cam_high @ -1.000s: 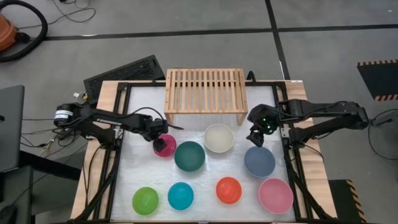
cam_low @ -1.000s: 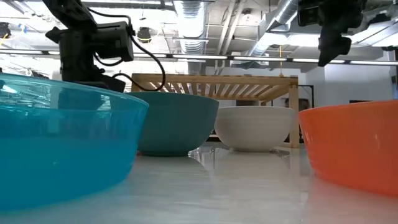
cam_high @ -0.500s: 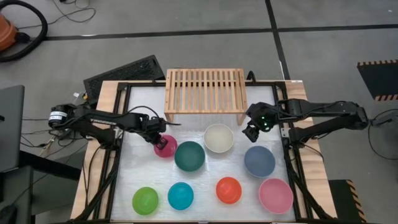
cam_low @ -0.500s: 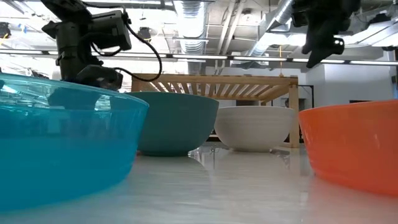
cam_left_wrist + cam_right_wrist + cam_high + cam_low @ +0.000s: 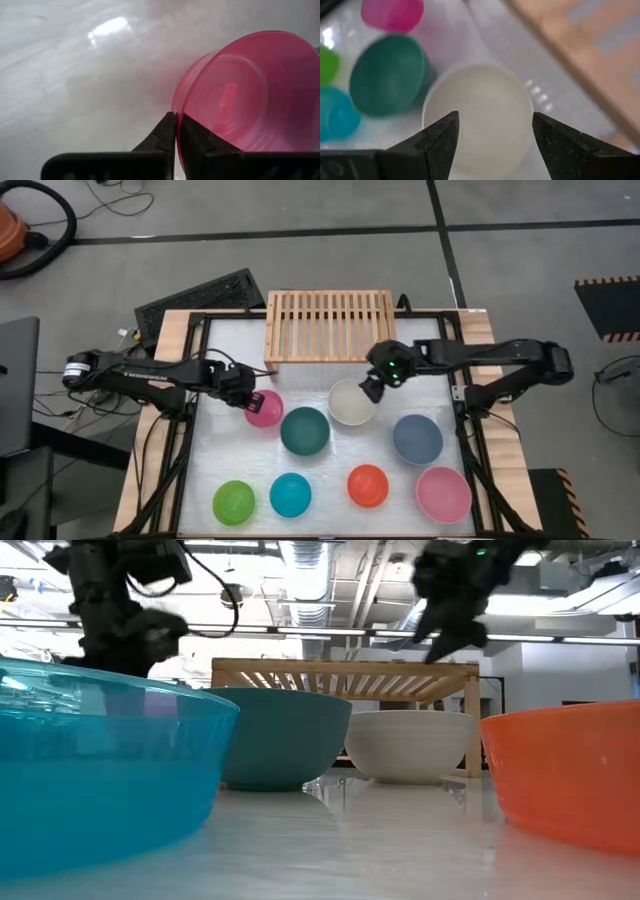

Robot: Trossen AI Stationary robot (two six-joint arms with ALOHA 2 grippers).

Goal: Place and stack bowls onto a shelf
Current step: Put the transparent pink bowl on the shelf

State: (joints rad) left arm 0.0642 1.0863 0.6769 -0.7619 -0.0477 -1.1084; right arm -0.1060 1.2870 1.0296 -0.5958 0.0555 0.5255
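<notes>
- Toward the desk's left edge, the left tool (image 5: 250, 400) is clamped on the rear-left rim of the magenta bowl (image 5: 265, 409); in the left wrist view its two fingers (image 5: 165, 137) pinch the thin wall of the magenta bowl (image 5: 245, 95), which sits tilted.
- Just right of it, in the middle of the desk, stands the dark teal bowl (image 5: 304, 430), close beside the magenta one.
- At the desk's rear edge, the shelf (image 5: 330, 327) shows bare slats, with no bowl on it yet.
- In front of the shelf, the cream white bowl (image 5: 351, 402) rests upright; the right tool (image 5: 372, 388) hangs over its right rim with fingers spread wide and holding nothing, as the right wrist view shows over the cream white bowl (image 5: 477, 117).
- Toward the desk's right edge sit the slate blue bowl (image 5: 417, 439) and, at the front right corner, the light pink bowl (image 5: 443, 493).
- Along the desk's front edge lie the lime green bowl (image 5: 233, 501), cyan bowl (image 5: 290, 494) and orange-red bowl (image 5: 367, 485).
- The bowls look like light, stiff, smooth plastic, likely slippery; a pinch across the rim wall seems the best hold, though a bowl may tip in such a grip.
</notes>
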